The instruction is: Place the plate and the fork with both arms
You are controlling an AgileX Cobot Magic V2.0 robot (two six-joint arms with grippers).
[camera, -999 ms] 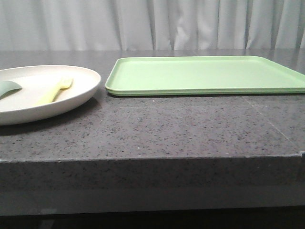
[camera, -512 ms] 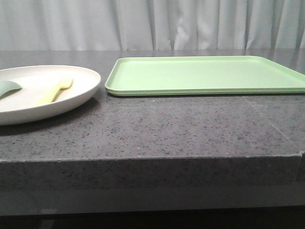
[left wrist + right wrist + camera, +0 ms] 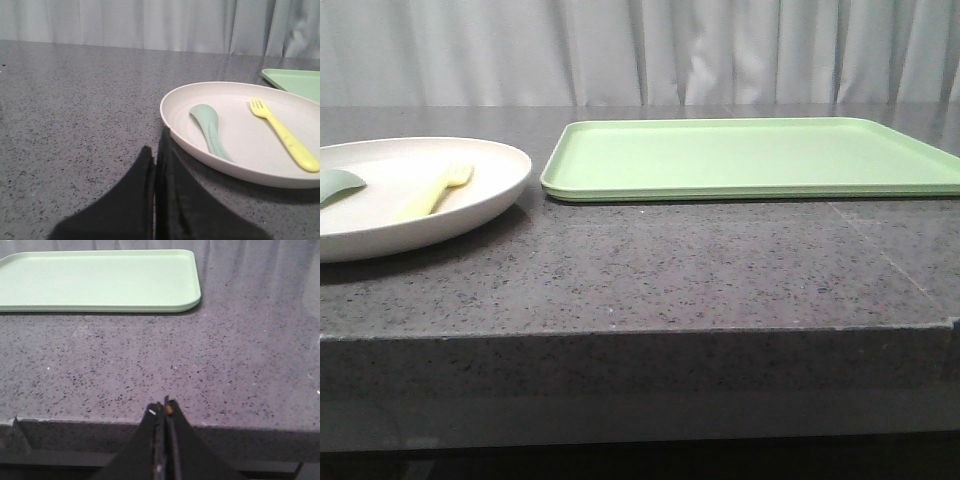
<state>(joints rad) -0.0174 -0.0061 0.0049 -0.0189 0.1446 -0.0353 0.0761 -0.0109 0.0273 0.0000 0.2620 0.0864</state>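
The left gripper [image 3: 155, 150] sits low over the dark speckled table [image 3: 650, 270], just short of the plate [image 3: 225, 165], with its tips pointing at the plate's near rim. Its two black fingers [image 3: 137, 185] are pressed together with only a thin line between them, and they hold nothing. The right gripper [image 3: 164, 407] hangs at the table's front edge, well apart from the plate and pointing toward the green tray [image 3: 100, 282]. Its jaws are also closed flat against each other, empty. Neither arm shows in the front view.

The plate [image 3: 470, 205] is a large, round, shallow cream dish with a raised rim and a matte surface. It rests flat on the table, just beside the tray's [image 3: 750, 160] short edge, and whether the two touch cannot be told. The fork [image 3: 282, 132] lies flat inside the plate, on the half nearer the tray. It is pale yellow plastic with short tines, much shorter than the plate is wide, and its tines point toward the plate's far rim. A small grey-green spoon [image 3: 210, 127] lies inside the plate too, beside the fork but apart from it, on the half farther from the tray. The tray is flat, rectangular and light green.
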